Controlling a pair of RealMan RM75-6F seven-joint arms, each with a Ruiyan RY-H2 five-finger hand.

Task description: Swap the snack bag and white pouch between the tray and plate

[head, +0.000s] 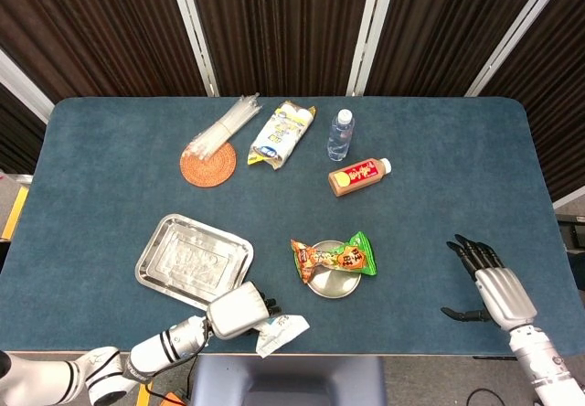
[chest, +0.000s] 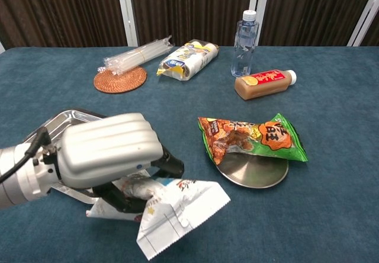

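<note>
Left robot hand (chest: 109, 150) grips pouch (chest: 172, 212), probably off the counter (chest: 331, 156); tray (head: 193, 261) just behind it. Right robot hand (head: 489, 283) open, empty; snack bag (chest: 251, 137) on plate (chest: 254, 171).

My left hand (chest: 109, 150) grips the white pouch (chest: 172, 212) beside the tray (head: 183, 260); my right hand (head: 489, 283) rests open-fingered, well apart.

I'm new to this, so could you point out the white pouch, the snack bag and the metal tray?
white pouch (chest: 177, 212), chest view, its printed face.
snack bag (head: 335, 257), head view, its middle.
metal tray (head: 187, 260), head view, its bare floor.
</note>
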